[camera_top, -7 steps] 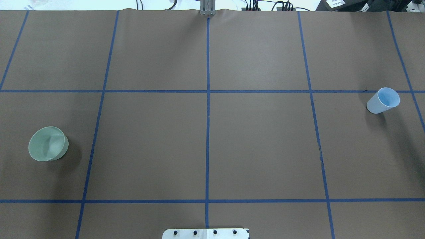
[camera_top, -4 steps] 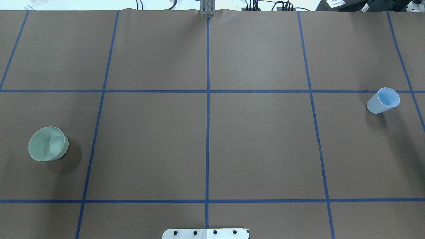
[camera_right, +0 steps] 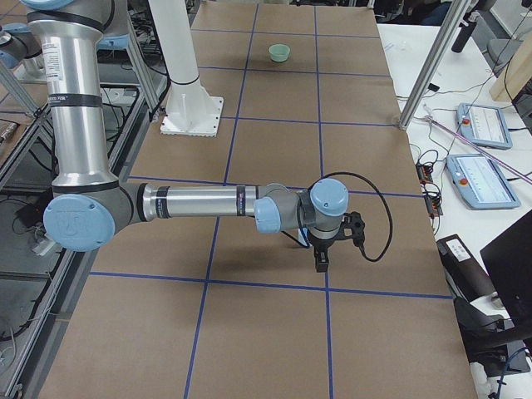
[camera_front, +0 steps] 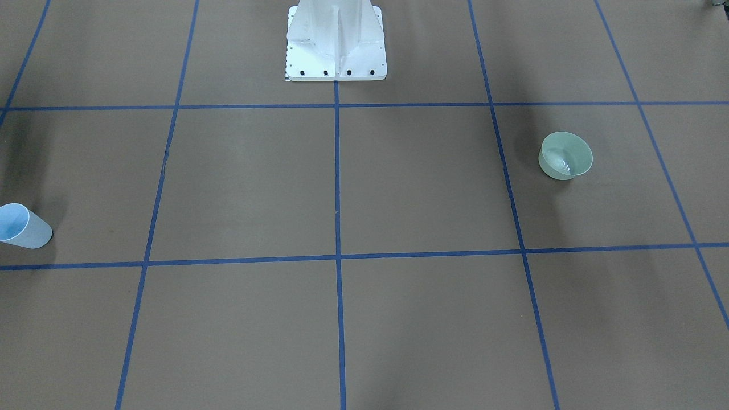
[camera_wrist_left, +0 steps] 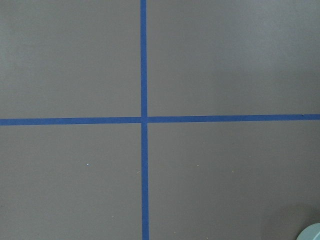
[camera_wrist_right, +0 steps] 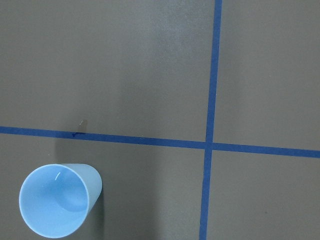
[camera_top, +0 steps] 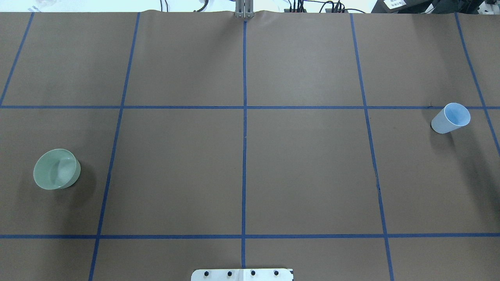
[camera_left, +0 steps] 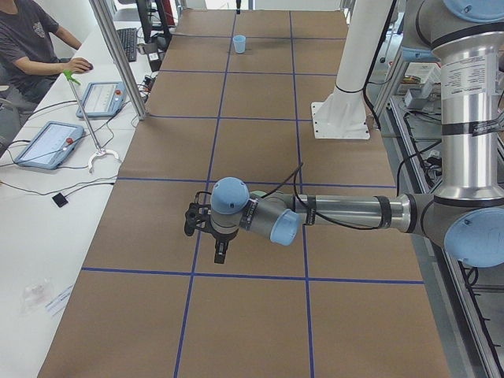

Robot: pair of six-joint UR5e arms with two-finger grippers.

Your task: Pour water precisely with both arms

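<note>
Your left arm [camera_left: 346, 211] reaches out low and nearly level over the brown desk [camera_top: 304, 171], on the robot's left side. Its wrist is bent so that the left hand [camera_left: 220, 256] points straight down, well above the paper and beside a line of the blue tape [camera_top: 244, 156]. That hand shows only from the side camera, so you cannot tell whether it is open or closed. Its wrist camera looks down on a tape crossing, with a sliver of the green bowl [camera_top: 56, 169] in the lower right corner.

Your right arm [camera_right: 199, 202] mirrors it on the robot's right side: forearm level, wrist turned down, and the right hand [camera_right: 322, 262] hanging well above the desk near a tape crossing. Again only a side camera catches it, and you cannot tell how its fingers stand. Its wrist camera sees the blue cup [camera_wrist_right: 57, 206] at the lower left, upright, just on the robot's side of a tape line.

The cup and the bowl stand well apart, each near its own end of the desk. Neither is touched by a hand. The white pedestal [camera_front: 336, 40] stands at the middle of the robot's edge.

A person [camera_left: 31, 43] sits at the side bench.
</note>
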